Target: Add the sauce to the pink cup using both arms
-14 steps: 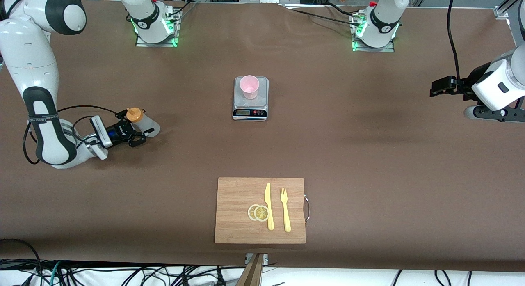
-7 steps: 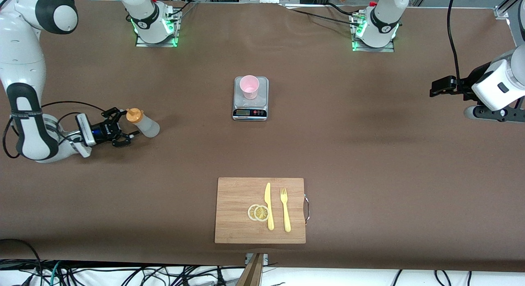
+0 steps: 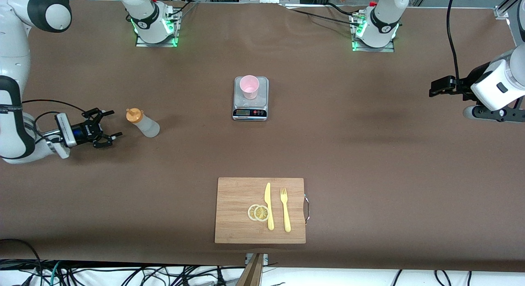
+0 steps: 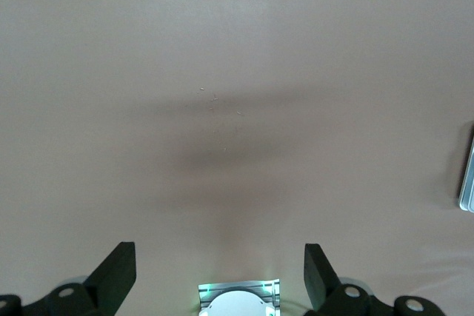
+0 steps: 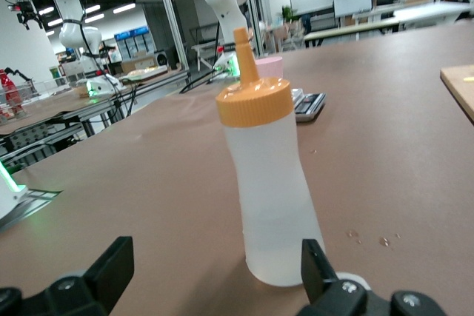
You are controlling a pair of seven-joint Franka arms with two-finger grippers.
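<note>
The small translucent whitish squeeze bottle with orange nozzle cap [image 3: 141,123], upright on the bench just beside the open, empty right pincer [image 3: 106,128], looks light, soft-walled, probably slippery; grip its lower body gently.

Front camera: high, overlooking whole tabletop [image 3: 369,154]. Right wrist: low, close to bottle [image 5: 270,190], shared. Left wrist: straight down.
</note>
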